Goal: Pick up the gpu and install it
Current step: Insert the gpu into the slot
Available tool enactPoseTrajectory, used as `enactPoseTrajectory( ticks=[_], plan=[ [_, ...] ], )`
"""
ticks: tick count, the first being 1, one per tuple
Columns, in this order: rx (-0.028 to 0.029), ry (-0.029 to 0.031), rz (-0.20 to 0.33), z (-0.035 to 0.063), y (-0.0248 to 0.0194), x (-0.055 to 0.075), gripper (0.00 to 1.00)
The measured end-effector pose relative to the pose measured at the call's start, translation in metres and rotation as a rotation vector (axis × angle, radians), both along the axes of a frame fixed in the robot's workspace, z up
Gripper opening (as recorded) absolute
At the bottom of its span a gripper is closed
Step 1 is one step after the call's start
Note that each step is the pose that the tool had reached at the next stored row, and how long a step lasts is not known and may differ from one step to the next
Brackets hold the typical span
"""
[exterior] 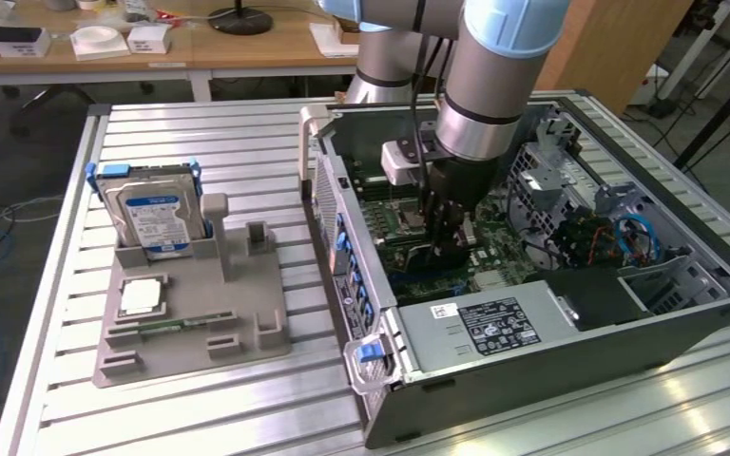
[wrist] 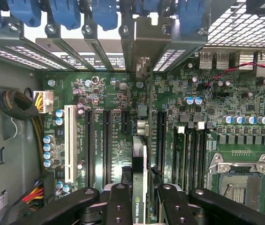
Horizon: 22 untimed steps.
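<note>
In the wrist view the gpu point(wrist: 140, 164) is seen edge-on, a thin card with a black cooler and green logo, held upright between my fingers. My gripper point(wrist: 141, 199) is shut on it. The card's silver end bracket point(wrist: 142, 65) reaches the rear slot openings of the case. It hangs over the motherboard point(wrist: 216, 108), in line with a gap between the black expansion slots point(wrist: 106, 140). In the exterior view my gripper point(exterior: 448, 242) is lowered deep inside the open computer case point(exterior: 669, 323), and the arm hides most of the card there.
A grey fixture point(exterior: 187, 332) stands at the exterior view's left, holding a blue-labelled hard drive point(exterior: 149, 214), a processor chip point(exterior: 141, 296) and a small RAM stick point(exterior: 182, 325). Inside the case lie a power supply point(exterior: 492, 328), cables point(exterior: 619, 237) and an empty processor socket point(wrist: 238, 180).
</note>
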<state>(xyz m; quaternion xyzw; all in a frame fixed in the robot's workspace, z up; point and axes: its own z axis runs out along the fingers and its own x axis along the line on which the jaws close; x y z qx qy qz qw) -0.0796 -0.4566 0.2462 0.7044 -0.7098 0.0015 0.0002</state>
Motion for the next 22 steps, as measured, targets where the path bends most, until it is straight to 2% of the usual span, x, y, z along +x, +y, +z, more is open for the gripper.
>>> enactPoseTrajectory(
  ticks=[12,14,22],
  plan=[
    [-0.0003,-0.0001,0.0,-0.0016,-0.0001,0.0,0.26],
    [0.0012,-0.0008,0.0,-0.0026,0.0001,0.0,0.26],
    [0.0001,-0.0003,0.0,-0.0021,0.0,0.0,0.26]
  ],
)
